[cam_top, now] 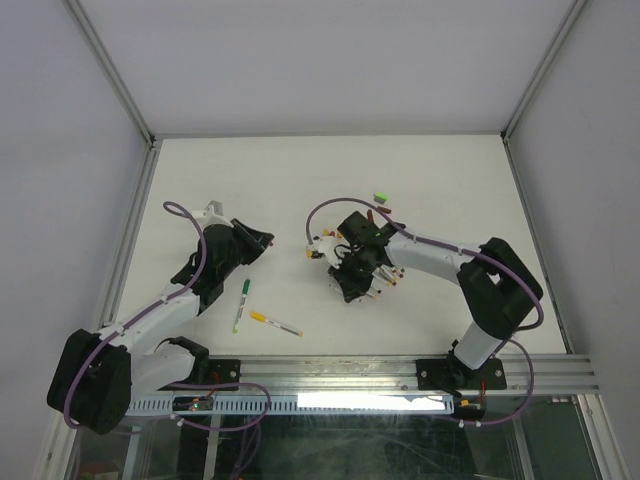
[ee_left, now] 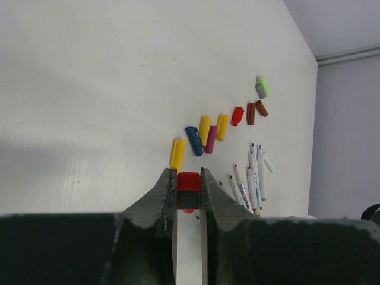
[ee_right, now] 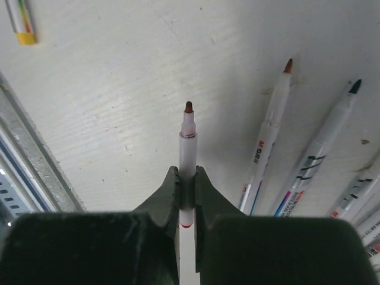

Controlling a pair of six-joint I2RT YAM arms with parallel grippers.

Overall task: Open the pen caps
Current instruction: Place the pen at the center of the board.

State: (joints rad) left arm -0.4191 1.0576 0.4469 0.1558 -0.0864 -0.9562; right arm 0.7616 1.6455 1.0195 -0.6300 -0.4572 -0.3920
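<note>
My left gripper [ee_left: 189,173] is shut on a red pen cap [ee_left: 189,180], held a little above the table. Beyond it on the table lie loose pen caps: yellow [ee_left: 177,153], blue [ee_left: 193,141], purple [ee_left: 211,139], red [ee_left: 237,116], brown [ee_left: 250,113] and green [ee_left: 262,87]. My right gripper [ee_right: 187,173] is shut on an uncapped white pen [ee_right: 187,142] with a red-brown tip pointing away. In the top view the left gripper [cam_top: 262,241] is left of the right gripper [cam_top: 350,286], with a gap between them.
Uncapped pens [ee_left: 252,178] lie side by side right of the caps, and two of them [ee_right: 266,142] sit just right of my right fingers. A green-capped pen [cam_top: 242,303] and a yellow-capped pen [cam_top: 275,322] lie near the metal front rail [cam_top: 400,372].
</note>
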